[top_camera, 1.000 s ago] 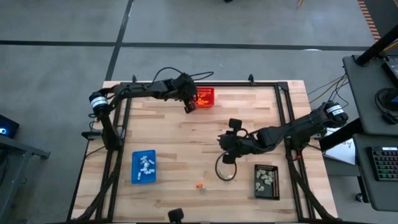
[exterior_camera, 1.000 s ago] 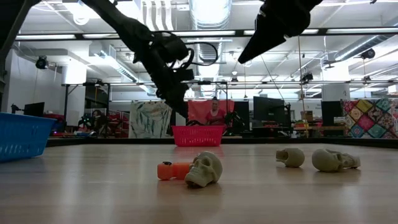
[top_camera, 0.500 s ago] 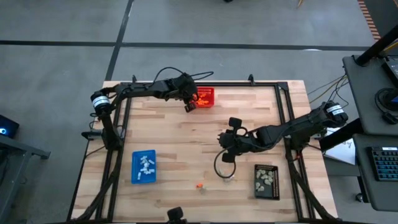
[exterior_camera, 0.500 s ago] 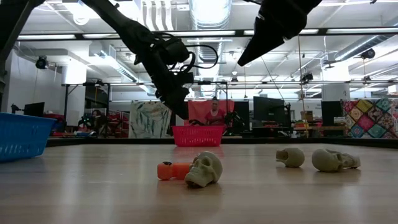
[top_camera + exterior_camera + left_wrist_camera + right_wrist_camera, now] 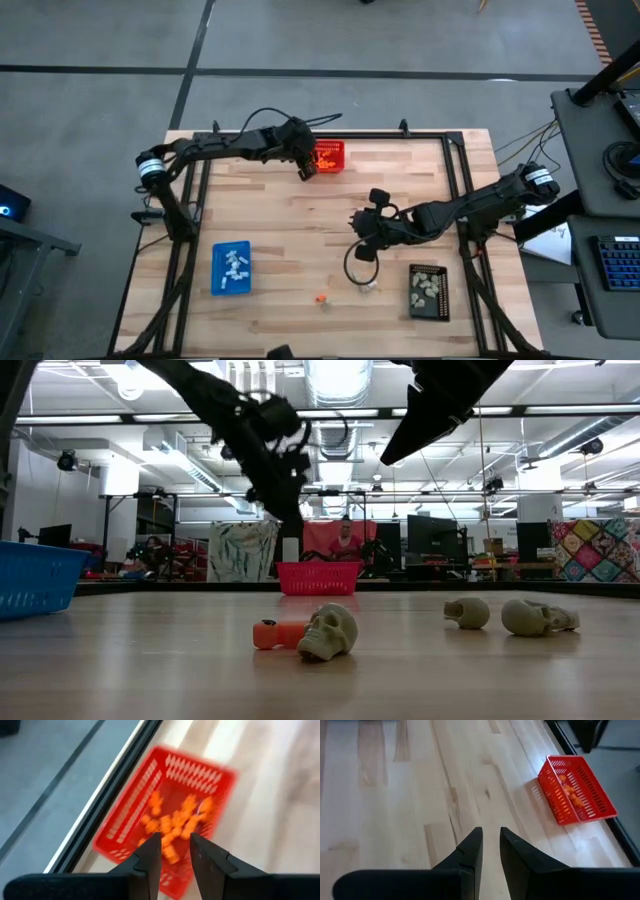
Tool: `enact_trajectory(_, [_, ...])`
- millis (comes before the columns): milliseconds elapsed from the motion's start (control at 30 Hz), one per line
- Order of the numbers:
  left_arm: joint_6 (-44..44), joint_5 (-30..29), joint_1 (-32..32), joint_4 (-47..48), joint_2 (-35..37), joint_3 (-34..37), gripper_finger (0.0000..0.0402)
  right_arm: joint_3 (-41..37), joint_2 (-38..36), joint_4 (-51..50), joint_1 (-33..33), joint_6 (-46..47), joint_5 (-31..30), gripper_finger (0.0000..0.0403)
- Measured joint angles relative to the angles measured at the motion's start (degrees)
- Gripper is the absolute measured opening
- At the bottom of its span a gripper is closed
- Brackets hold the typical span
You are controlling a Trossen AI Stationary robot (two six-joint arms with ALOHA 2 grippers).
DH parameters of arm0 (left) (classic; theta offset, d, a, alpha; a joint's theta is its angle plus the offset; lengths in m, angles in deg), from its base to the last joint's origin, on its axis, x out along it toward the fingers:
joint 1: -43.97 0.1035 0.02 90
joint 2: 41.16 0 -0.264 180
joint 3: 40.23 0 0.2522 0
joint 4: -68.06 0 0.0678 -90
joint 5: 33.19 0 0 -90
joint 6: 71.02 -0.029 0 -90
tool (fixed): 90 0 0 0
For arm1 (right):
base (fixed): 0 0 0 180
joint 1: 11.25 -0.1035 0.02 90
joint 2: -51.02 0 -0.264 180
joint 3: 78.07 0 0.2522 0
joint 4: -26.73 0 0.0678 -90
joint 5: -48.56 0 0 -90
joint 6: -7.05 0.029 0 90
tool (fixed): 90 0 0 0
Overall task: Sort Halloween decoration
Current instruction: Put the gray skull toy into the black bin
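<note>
I am holding the left gripper (image 5: 175, 851) parted, empty, over the red basket (image 5: 216, 774); the orange trinket (image 5: 320, 298), lower centre, looks light and stiff, so I would pinch its sides.

Orange trinkets (image 5: 175, 827) lie heaped in the red mesh basket (image 5: 329, 157) at the table's far edge. White pieces (image 5: 234, 264) are scattered in the blue tray (image 5: 218, 284); grey-beige skulls (image 5: 428, 286) fill the black tray (image 5: 414, 307). Loose on the wood — one orange piece (image 5: 277, 634) touching a pale skull (image 5: 329, 632).
</note>
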Motion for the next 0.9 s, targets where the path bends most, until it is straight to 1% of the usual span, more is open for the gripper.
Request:
enact_trajectory(67, [1.13,0.0,-1.74,-0.28,2.27,0.23,0.0081,0.0,0.0,0.63,0.0,1.29,0.45,0.0057])
enact_trajectory(233, [1.83,-0.14,-8.52,-2.56,8.07,2.05,0.0077,-0.02,0.01,1.9,0.0,4.18,5.65,0.0057])
enact_trajectory(333, [2.17,-2.59,-13.26,-6.01,11.45,4.12,0.0077,-0.03,0.45,2.9,0.0,5.51,8.68,0.0057])
enact_trajectory(467, [3.27,-5.92,-19.32,-10.62,15.46,8.62,0.0077,-0.11,1.54,4.38,0.0,9.33,13.45,0.0057])
enact_trajectory(567, [4.65,-8.37,-23.32,-13.52,18.47,11.88,0.0077,-0.15,3.07,7.0,0.0,13.61,16.5,0.0057])
enact_trajectory(700, [6.93,-10.74,-27.91,-16.68,21.88,15.66,0.0077,0.19,6.0,11.9,0.0,16.34,21.47,0.0057])
enact_trajectory(900, [8.39,-11.09,-33.57,-21.25,27.03,18.72,0.0077,3.12,12.33,10.6,-0.02,20.07,26.72,0.0057])
